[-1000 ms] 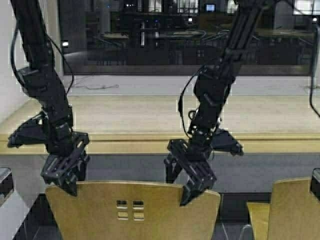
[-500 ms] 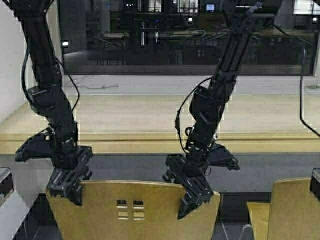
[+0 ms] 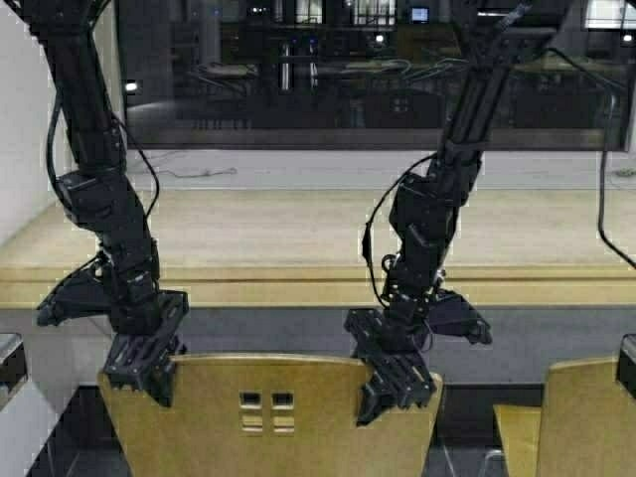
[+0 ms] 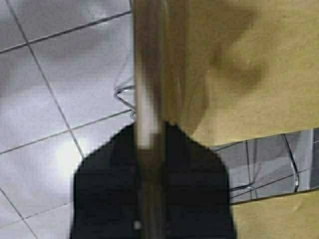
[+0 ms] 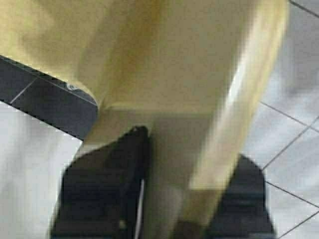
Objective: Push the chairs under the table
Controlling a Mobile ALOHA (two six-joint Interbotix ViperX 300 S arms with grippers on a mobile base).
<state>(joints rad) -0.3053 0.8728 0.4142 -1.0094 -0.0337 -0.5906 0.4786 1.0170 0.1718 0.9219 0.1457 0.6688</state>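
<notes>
Both hands lower, clamped on chair back.

Your high view looks forward and down over both arms; each wrist view sits tight behind its claw, sharing the chair back.

Chair: yellow-tan moulded plywood, smooth, soft satin sheen; thin legs of bright chrome tube.
Second chair: same plywood finish.
Surface: pale wood, matt, thick front edge.
Left tool, right tool: black matt plastic.
Floor: pale grey tiles, glossy, reflecting light.
</notes>
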